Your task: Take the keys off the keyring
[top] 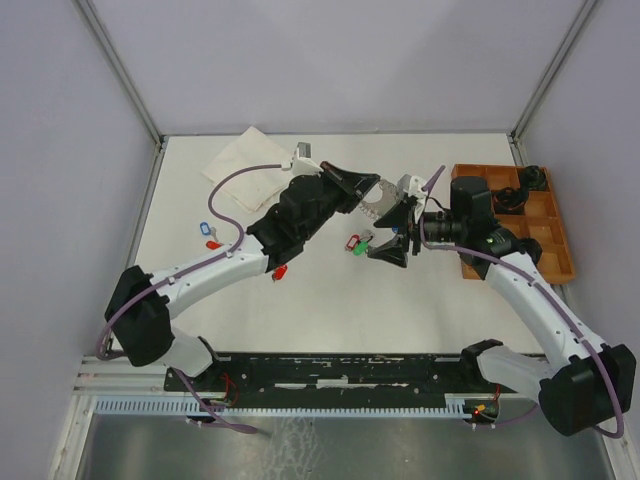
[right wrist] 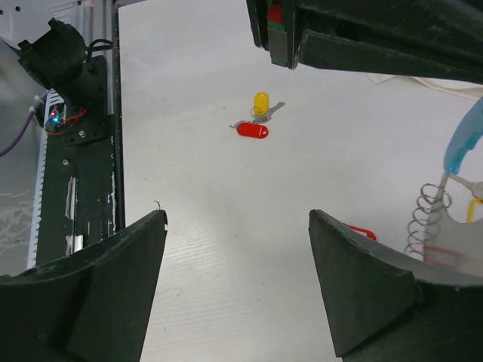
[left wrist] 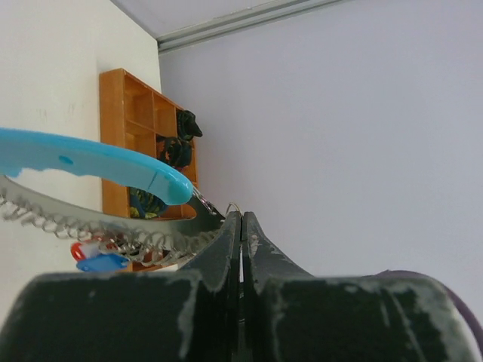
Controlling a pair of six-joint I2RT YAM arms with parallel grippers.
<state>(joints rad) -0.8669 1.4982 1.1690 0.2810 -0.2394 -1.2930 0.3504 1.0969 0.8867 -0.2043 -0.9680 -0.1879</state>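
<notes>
The keyring (top: pixel 374 200) is up off the worktop (top: pixel 330 320), about in the middle and a bit nearer the far edge. It is a big loop with a light-blue band (left wrist: pixel 90 162) and a silver curly chain (left wrist: pixel 98 230). The left gripper (top: pixel 371 187) is squeezed tight on the keyring, right where the chain meets the blue band. Its two black fingers (left wrist: pixel 226 241) press flat together with no gap. In the left wrist view, a red tag (left wrist: pixel 78 250) and a blue tag (left wrist: pixel 103 262) show behind the chain. It is hard to tell if they hang on the loop.

The right gripper (top: pixel 392 232) is just beside the keyring, on the side of the near edge. Its fingers (right wrist: pixel 143 286) are spread wide and hold nothing. It does not touch the loop.

Just below the keyring, keys with a red tag and a green tag (top: pixel 355 243) lie on the worktop. Under the left arm, a key with a yellow tag (right wrist: pixel 260 102) and one with a red tag (right wrist: pixel 253 130) lie side by side. Nearer the left edge are two more keys, with blue and red tags (top: pixel 210 233).

A white cloth (top: pixel 245 160) lies at the far edge, toward the left corner. A wooden tray (top: pixel 565 250) with little boxes sits along the right edge, with dark things in some boxes.
</notes>
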